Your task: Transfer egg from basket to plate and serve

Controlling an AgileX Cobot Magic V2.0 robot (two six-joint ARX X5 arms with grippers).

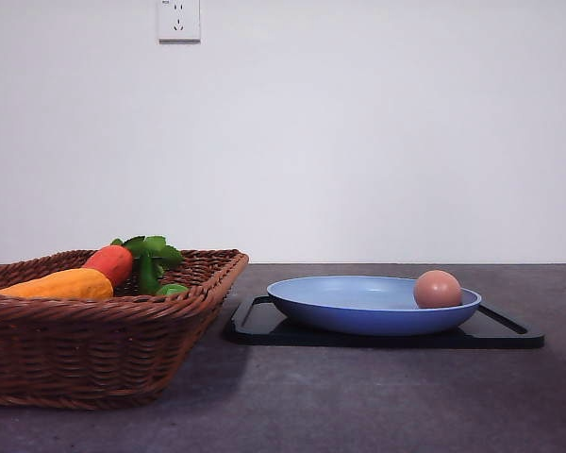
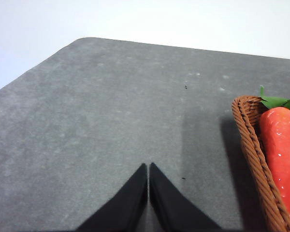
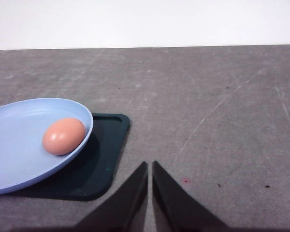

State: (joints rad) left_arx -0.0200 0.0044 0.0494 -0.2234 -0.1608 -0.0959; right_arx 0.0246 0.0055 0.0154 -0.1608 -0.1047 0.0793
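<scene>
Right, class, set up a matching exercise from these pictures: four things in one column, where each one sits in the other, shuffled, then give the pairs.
Things:
1. egg
2. plate
3. orange-red carrot
4. right gripper

Places:
A. in the wicker basket
B. on the black tray
C. over bare table, shut, beside the tray
D. in the plate, near its rim

Pairs: 1-D, 2-B, 3-A, 4-C
</scene>
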